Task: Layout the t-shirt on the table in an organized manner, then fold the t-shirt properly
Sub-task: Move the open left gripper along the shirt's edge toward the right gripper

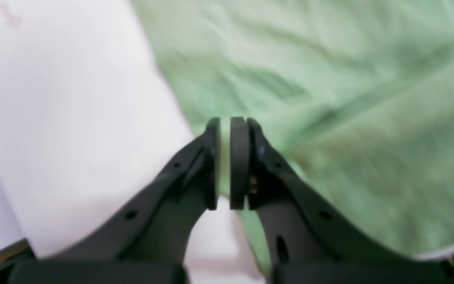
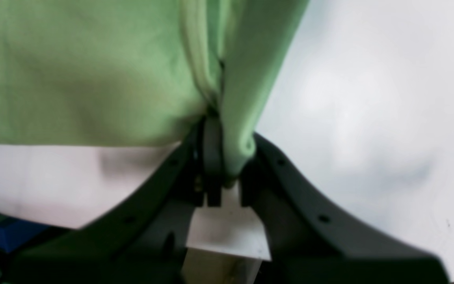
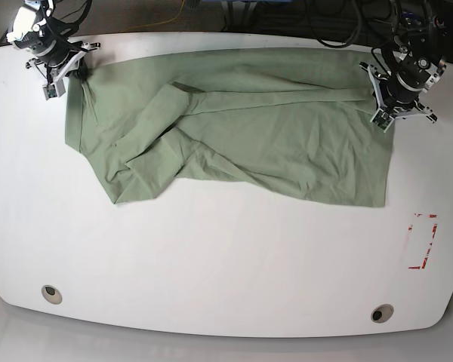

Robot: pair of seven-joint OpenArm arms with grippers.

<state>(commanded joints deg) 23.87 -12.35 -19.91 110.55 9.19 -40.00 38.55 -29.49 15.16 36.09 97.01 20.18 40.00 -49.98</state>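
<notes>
t-shirt (image 3: 287, 136) lies spread and wrinkled across the far half of the white worktop (image 3: 211, 256). right gripper (image 2: 227, 157) is pinching a fold of its edge, left gripper (image 1: 225, 157) sits nearly closed over the other edge, grasping nothing that i can see.

Left wrist view blurred; t-shirt (image 1: 329, 118) cut off at edges.
</notes>
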